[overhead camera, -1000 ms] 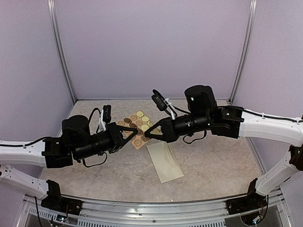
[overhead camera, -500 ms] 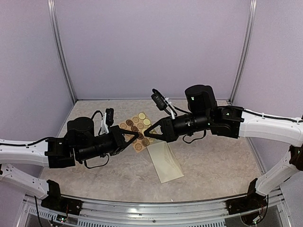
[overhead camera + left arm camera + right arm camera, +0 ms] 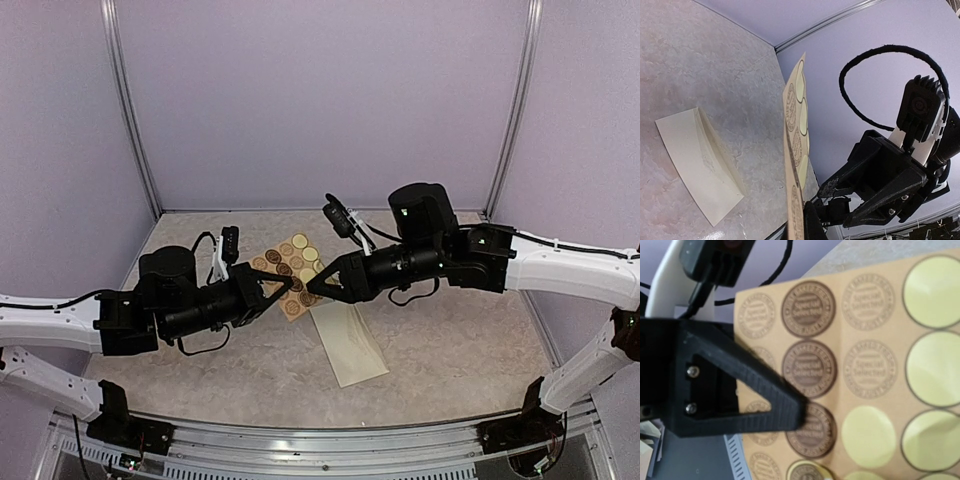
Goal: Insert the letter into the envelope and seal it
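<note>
One envelope (image 3: 348, 343) flat on the table (image 3: 450, 340) near its middle, contents impossible to tell; one sticker card (image 3: 290, 262) up in the air just beyond it, pinched in the closed left gripper (image 3: 287, 288), with the right gripper (image 3: 312, 295) at the same card. Only from the right wrist: printed brown stickers (image 3: 808, 308) beside plain yellow rounds (image 3: 932, 367), one black finger (image 3: 740, 390) across the card's face, jaws apart or pinching impossible to tell. Only from the left wrist: the card edge-on, clear of the envelope.
</note>
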{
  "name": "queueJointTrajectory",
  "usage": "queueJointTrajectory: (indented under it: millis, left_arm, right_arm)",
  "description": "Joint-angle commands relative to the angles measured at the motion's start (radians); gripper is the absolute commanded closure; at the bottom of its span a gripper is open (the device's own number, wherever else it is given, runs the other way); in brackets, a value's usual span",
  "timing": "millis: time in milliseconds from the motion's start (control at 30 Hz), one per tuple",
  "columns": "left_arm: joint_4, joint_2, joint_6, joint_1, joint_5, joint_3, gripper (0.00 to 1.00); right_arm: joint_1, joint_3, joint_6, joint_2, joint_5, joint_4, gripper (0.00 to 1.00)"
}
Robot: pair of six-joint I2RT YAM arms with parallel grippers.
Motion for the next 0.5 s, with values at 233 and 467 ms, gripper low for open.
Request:
queueJointTrajectory:
  millis: [233,467]
  left_arm:
    - [0.033,-0.017,0.006,-0.001,0.005,-0.003,1.0]
    - [0.035,-0.019,0.007,0.001,0.007,-0.003,1.0]
  right_arm:
    - [0.006,-0.004,0.0,0.022,-0.007,-0.011,0.74]
    - [0.005,-0.002,0.001,0.03,-0.012,-0.01,0.74]
